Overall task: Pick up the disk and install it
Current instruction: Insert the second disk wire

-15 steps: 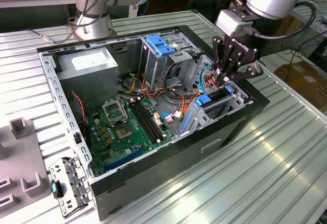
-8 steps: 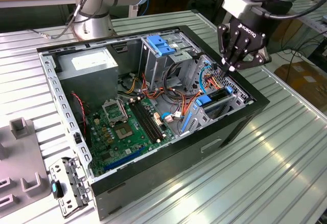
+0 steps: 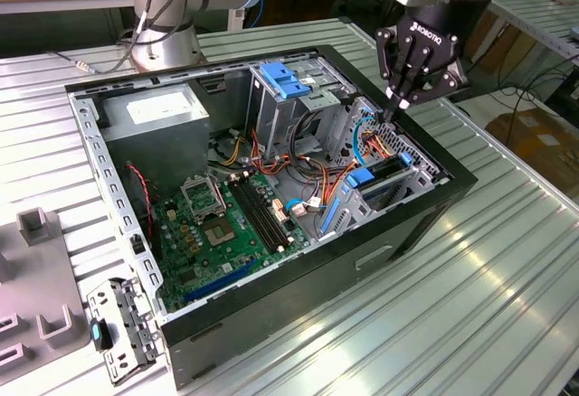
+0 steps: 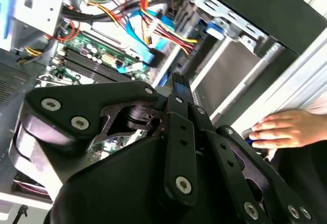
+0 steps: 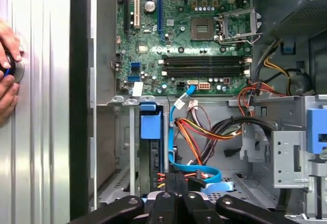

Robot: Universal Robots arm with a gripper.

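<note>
The disk (image 3: 380, 177) stands on edge in the low drive bay at the corner of the open computer case (image 3: 109, 188), on the exterior view's right. Its blue rail end (image 5: 152, 124) faces the motherboard. Nothing grips it. My black gripper (image 3: 398, 104) hangs just above the far end of that bay, fingers pointing down and pressed together with nothing between them. In both wrist views the fingertips (image 5: 178, 183) (image 4: 179, 81) meet over the bay, beside the disk's slot (image 5: 150, 168).
Orange, yellow and blue cables (image 5: 204, 142) run next to the bay. The motherboard (image 3: 217, 224), grey power-supply box (image 3: 163, 111) and tall cage with a blue bracket (image 3: 285, 80) occupy the case. A person's hand (image 5: 7, 70) rests on the table outside the case wall. Grey fixtures (image 3: 36, 224) lie at the left.
</note>
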